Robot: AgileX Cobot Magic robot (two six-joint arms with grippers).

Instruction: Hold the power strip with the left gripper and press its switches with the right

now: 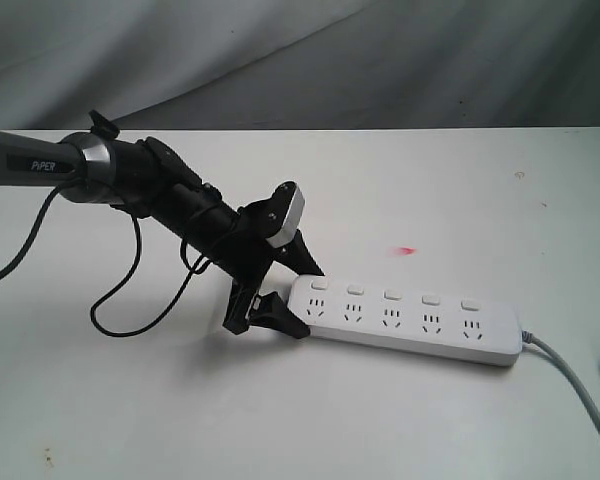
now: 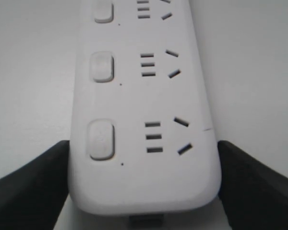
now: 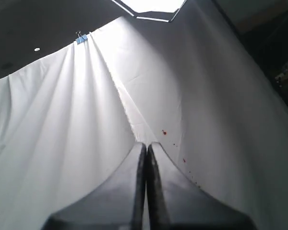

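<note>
Looking at a white table (image 1: pixel 430 190) here, with the power strip (image 1: pixel 410 315) lying flat on it, sockets facing up. Seeing the left arm (image 1: pixel 140 170) reaching down to the strip's cable-free end. Noticing the grey cable (image 1: pixel 570 385) trailing off the strip's opposite end.

Watching the left gripper (image 1: pixel 302 300) straddling that cable-free end, jaws spread wide, fingers (image 2: pixel 33 177) sitting right against both long sides of the strip. Reading that as gripping the strip across its width.

Not finding the right gripper (image 3: pixel 146 149) anywhere near the strip in the exterior view. Catching it only on its own camera, jaws pressed fully together, holding nothing, pointing at white cloth.

Counting five switches (image 1: pixel 392 294) running along one long edge of the strip, all untouched.

Calling the holding step basically covered, the pressing step not yet begun. Expecting the next move to be bringing those closed tips down over the strip and landing squarely on one switch at a time without shoving the strip sideways.
</note>
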